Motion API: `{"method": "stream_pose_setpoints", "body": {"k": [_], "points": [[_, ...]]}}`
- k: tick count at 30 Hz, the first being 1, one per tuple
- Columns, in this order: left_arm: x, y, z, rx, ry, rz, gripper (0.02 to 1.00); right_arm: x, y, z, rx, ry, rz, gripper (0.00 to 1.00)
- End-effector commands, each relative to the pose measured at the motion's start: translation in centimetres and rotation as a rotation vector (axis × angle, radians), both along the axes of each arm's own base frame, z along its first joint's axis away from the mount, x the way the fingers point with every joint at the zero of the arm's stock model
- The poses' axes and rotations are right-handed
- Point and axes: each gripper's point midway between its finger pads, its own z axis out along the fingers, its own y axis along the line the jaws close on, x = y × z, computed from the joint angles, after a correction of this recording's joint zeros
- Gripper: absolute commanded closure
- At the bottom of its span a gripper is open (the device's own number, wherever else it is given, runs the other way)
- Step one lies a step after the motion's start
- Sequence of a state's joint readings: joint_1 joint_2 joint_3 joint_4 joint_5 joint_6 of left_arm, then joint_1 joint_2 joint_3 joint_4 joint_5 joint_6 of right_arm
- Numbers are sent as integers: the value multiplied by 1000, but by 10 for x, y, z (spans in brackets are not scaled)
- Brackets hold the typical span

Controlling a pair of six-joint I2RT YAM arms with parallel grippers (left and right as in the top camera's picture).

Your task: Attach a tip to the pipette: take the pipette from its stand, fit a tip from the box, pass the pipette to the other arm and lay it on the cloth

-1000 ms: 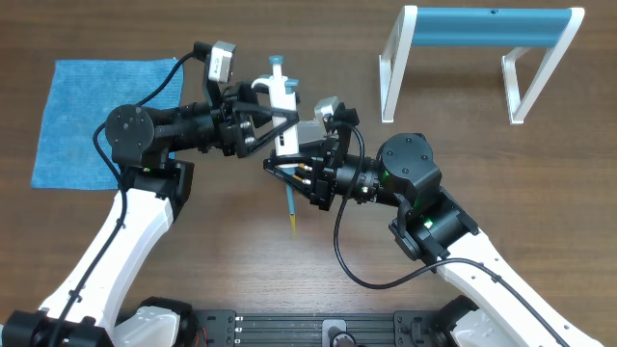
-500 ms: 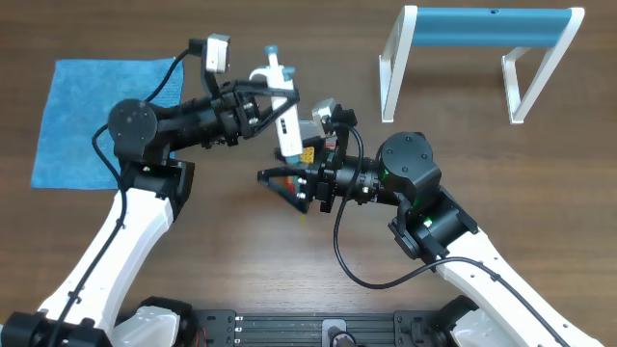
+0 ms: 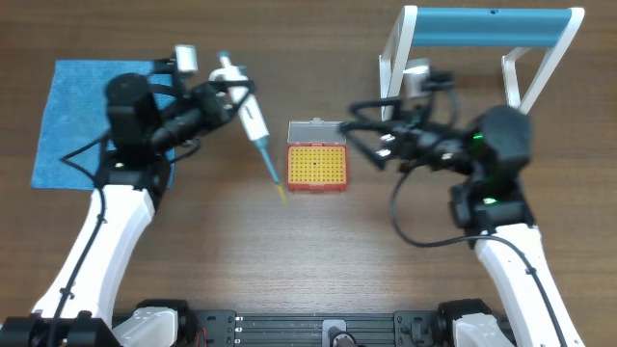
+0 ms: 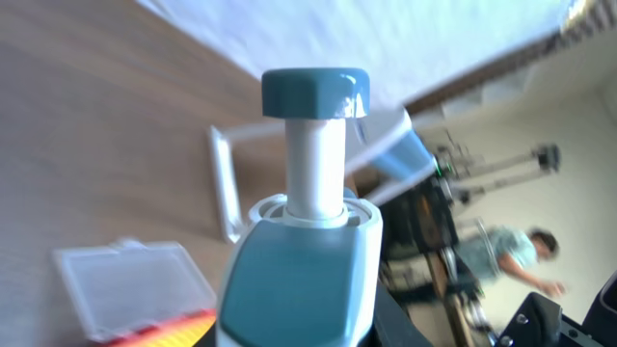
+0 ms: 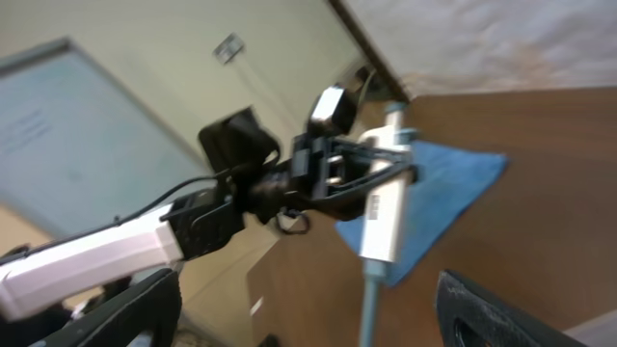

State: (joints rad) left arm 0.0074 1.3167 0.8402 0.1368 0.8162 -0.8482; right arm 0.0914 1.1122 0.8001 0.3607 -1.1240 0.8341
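Note:
My left gripper is shut on the white and teal pipette, which hangs slanted above the table between the blue cloth and the tip box. A yellow tip sits on its lower end. In the left wrist view the pipette's teal plunger rises between my fingers. My right gripper is open and holds nothing, just right of the tip box and near the stand. The right wrist view looks across at the left gripper with the pipette in front of the cloth.
The tip box stands open at the table's middle, its clear lid folded back and its orange rack full of tips. The white and blue stand spans the back right. Bare wood lies along the front of the table.
The right gripper let go of the pipette and drew back right toward the stand. The left arm swung left with the pipette toward the cloth, uncovering the tip box.

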Motion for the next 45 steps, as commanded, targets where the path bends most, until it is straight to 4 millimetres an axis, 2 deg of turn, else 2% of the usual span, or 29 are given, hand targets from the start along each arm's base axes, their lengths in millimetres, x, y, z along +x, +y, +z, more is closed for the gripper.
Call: {"method": "stream_pose_setpoints", "body": {"k": [1, 3, 5, 6, 9, 11, 12, 14, 17, 19, 21, 23, 26, 29, 31, 36, 40, 45], "points": [[9, 48, -12, 77, 2, 113, 993, 24, -68, 5, -17, -34, -170, 150], [10, 69, -35, 152, 94, 205, 991, 37, -96, -1, -26, -17, -279, 150], [4, 79, -51, 230, 176, 245, 993, 48, -117, -11, -52, 4, -389, 148], [0, 82, -55, 260, 210, 247, 993, 56, -130, -23, -82, 38, -472, 148], [-5, 88, -41, 357, 250, 229, 993, 68, -169, -82, -301, 206, -738, 143], [-3, 97, -28, 425, 273, 238, 993, 57, -202, -124, -526, 369, -916, 148], [0, 102, -22, 461, 288, 241, 991, 49, -217, -136, -625, 426, -990, 145], [7, 111, -12, 531, 332, 239, 993, 37, -241, -140, -763, 472, -1118, 145], [25, 127, -7, 624, 418, 235, 993, 31, -270, -120, -847, 445, -1289, 145], [39, 141, -15, 678, 501, 257, 993, 16, -298, -109, -908, 463, -1465, 145], [53, 149, -28, 705, 575, 250, 993, -12, -325, -101, -1019, 516, -1635, 143], [66, 151, -42, 705, 630, 230, 993, -35, -338, -96, -1121, 553, -1714, 145], [81, 152, -67, 708, 710, 195, 993, -53, -341, -96, -1185, 586, -1726, 145], [88, 153, -91, 728, 756, 144, 993, -57, -339, -97, -1187, 595, -1711, 145], [89, 156, -99, 754, 767, 125, 993, -54, -335, -100, -1168, 597, -1680, 145], [89, 173, -98, 857, 761, 155, 993, -46, -323, -106, -1113, 599, -1602, 145], [73, 215, -102, 1066, 814, 180, 993, -43, -315, -112, -1091, 611, -1549, 145], [53, 281, -100, 1249, 867, 184, 993, -37, -301, -119, -1040, 619, -1465, 145]]}}
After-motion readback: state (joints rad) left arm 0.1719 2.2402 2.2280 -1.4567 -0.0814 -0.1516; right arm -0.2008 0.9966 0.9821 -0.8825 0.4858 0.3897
